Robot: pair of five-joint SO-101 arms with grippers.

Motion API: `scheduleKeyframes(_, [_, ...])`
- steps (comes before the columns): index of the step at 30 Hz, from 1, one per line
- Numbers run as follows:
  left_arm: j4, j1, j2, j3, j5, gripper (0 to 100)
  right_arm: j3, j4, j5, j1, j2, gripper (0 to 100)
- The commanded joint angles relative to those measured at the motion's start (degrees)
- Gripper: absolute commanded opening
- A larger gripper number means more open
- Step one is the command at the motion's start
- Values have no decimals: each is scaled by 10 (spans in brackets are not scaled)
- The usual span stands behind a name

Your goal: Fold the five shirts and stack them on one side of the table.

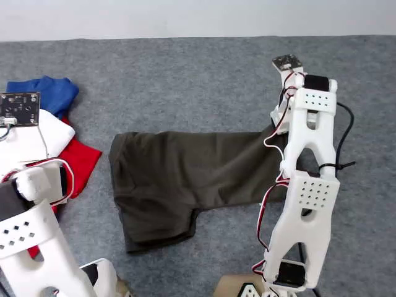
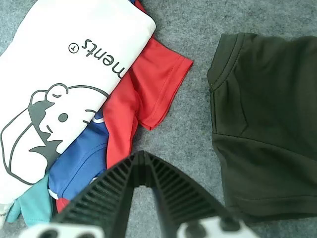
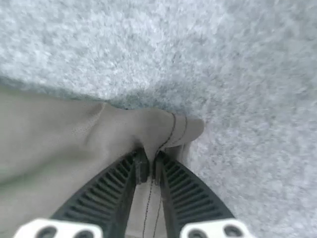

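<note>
left gripper (image 2: 141, 154) closed, right gripper (image 3: 149, 162) clamped on dark shirt (image 3: 64, 144)

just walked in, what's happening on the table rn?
The right gripper is shut on a corner of the dark olive shirt, which lies spread across the middle of the grey table, not yet on the pile. The left gripper is shut and empty, over bare table between that shirt and the pile at the table's side. There the white shirt lies on top of the red shirt, blue shirt and teal shirt.
</note>
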Motion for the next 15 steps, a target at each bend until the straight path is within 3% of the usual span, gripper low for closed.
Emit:
scheduleKeyframes(1, [-7, 2, -7, -1, 2, 3, -25, -16, -3, 0, 2, 33])
scheduleKeyframes(15, [-5, 2, -7, -1, 2, 3, -91, -9, -4, 1, 6, 203])
